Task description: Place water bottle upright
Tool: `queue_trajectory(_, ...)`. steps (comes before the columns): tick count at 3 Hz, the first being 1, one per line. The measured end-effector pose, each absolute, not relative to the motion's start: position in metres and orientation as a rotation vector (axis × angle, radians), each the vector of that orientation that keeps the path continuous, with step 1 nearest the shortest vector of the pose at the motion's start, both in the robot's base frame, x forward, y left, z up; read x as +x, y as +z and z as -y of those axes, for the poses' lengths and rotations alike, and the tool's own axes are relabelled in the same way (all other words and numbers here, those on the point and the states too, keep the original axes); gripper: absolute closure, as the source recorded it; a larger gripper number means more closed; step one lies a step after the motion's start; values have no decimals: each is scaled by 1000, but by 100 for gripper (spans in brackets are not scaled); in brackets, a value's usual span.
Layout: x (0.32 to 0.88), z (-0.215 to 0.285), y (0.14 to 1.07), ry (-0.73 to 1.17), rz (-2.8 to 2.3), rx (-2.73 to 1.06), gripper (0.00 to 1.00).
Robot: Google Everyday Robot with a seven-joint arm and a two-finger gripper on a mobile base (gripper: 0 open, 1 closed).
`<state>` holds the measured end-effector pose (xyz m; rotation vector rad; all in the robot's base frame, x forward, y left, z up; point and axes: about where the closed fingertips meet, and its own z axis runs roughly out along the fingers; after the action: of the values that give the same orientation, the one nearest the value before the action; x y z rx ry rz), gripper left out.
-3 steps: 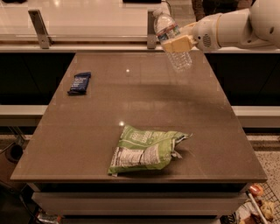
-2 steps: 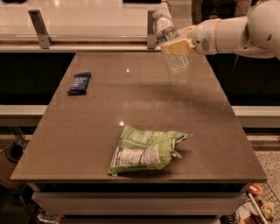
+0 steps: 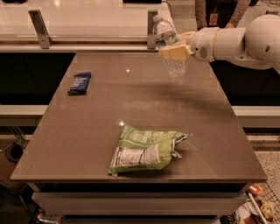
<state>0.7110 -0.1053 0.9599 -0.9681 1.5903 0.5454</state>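
The water bottle [image 3: 169,46] is a clear ribbed plastic bottle with a white cap and a thin red and blue-green label near its neck. It hangs above the far right part of the brown table [image 3: 87,131], nearly upright, cap tilted a little to the left. My gripper [image 3: 175,50] comes in from the right on a white arm and is shut on the bottle's middle with its tan fingers [image 3: 171,52]. The bottle's base is off the table top.
A green snack bag [image 3: 144,150] lies flat near the table's front edge. A dark blue bar wrapper [image 3: 80,82] lies at the left. A white counter with metal posts [image 3: 39,28] runs behind the table. A person [image 3: 218,12] stands at the back right.
The arm has shifted slightly left with the bottle, and the bottle has turned closer to upright.
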Motion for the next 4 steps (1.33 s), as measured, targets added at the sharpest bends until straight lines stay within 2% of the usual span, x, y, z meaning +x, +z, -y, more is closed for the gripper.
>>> queue_trajectory(4,711,96,925,589,-1504,-910,100)
